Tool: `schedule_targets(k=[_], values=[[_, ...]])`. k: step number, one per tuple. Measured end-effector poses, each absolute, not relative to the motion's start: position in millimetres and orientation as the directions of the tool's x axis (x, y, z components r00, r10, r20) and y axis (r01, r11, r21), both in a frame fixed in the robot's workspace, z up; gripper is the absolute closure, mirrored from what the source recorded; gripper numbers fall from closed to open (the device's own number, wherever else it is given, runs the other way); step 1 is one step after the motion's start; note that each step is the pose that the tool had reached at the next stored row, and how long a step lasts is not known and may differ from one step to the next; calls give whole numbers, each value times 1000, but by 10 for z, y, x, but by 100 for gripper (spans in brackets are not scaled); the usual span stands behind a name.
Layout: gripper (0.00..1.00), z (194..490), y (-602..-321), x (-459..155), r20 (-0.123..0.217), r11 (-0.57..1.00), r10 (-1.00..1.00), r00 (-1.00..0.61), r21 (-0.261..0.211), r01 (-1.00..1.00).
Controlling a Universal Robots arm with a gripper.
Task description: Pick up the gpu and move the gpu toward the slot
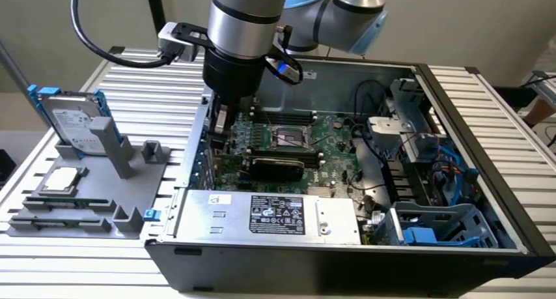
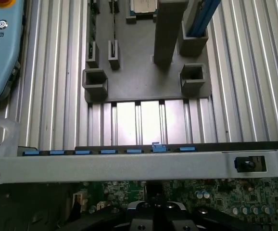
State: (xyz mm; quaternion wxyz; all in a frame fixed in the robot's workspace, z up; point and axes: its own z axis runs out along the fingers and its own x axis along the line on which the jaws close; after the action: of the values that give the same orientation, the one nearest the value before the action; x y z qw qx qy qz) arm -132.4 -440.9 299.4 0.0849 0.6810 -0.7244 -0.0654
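The gpu (image 1: 282, 163) is a black-shrouded card with a pale top edge. It stands on edge over the motherboard (image 1: 339, 149), inside the open computer case, just in front of the CPU socket (image 1: 291, 139). My gripper (image 1: 230, 141) reaches down into the case at the card's end toward the exterior view's left, by the rear wall. It is shut there, and the contact point is hidden behind the fingers. In the wrist view the closed fingertips (image 2: 153, 214) hang over the green board. The slot is hidden under the card.
The case's rear wall (image 2: 129, 166), with a row of blue clips (image 2: 107, 151), runs close to the gripper. Beyond it a grey fixture (image 1: 96, 182) holds a hard drive (image 1: 74, 120) and a CPU chip (image 1: 61, 180). The power supply (image 1: 269, 214) fills the case front and cables crowd its right side.
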Motion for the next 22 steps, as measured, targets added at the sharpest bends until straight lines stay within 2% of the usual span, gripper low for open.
schedule_targets(k=[22], values=[[89, 3014, -4393, -1338, 28, 73, -997, -69, 211, -975]])
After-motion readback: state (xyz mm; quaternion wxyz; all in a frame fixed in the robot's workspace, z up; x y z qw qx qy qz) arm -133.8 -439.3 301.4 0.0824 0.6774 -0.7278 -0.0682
